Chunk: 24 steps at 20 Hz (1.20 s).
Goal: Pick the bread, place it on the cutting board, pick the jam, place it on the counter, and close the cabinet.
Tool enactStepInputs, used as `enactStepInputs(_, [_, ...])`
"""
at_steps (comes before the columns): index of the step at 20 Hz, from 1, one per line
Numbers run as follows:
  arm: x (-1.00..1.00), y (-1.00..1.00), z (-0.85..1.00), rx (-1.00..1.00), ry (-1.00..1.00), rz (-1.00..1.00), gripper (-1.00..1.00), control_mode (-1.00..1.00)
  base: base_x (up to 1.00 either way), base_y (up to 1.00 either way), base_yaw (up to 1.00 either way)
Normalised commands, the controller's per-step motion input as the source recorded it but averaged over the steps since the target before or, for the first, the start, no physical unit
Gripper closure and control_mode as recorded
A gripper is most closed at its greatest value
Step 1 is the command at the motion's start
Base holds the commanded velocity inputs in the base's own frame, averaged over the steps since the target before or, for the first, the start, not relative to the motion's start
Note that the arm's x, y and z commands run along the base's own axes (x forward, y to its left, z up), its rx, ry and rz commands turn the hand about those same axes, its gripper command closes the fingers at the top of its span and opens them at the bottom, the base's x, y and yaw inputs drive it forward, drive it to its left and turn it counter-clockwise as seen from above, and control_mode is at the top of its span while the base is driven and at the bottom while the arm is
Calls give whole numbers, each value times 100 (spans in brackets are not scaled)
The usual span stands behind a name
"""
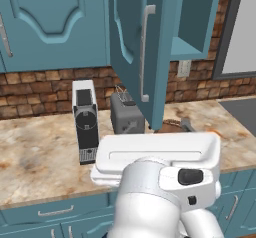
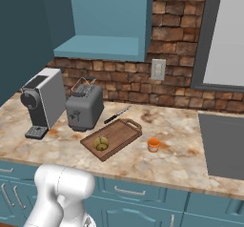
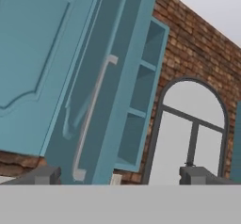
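With the bread (image 2: 101, 143) resting on the cutting board (image 2: 119, 133) and the jam (image 2: 153, 145) on the surface (image 2: 181, 159) just right of it, I held my end effector (image 3: 120, 175) released, facing the cabinet (image 3: 101, 100) door's open edge, ready to push it shut.

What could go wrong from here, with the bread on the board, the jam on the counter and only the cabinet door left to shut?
1. The cabinet door stands wide open and the open claw faces its edge; a push near the handle could catch a finger on the bar.
2. The toaster sits close under the door's lower edge; the arm may brush it while swinging.
3. The bread on the cutting board and the jam beside the board lie near the counter's front, within the arm's sweep.
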Motion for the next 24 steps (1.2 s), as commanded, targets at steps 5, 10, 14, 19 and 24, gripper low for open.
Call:
enactStepInputs(5, [20, 0, -4, 0, -5, -3, -100, -100, 0, 0, 0])
enactStepInputs(10, [20, 0, -8, 0, -6, -3, -100, -100, 0, 0, 0])
enactStepInputs(14, [25, 0, -11, 0, -5, -3, -100, -100, 0, 0, 0])
enactStepInputs(19, [26, 0, -3, 0, -5, -3, -100, -100, 0, 0, 0])
enactStepInputs(24, [23, 0, 0, 0, -5, -3, -100, -100, 0, 0, 0])
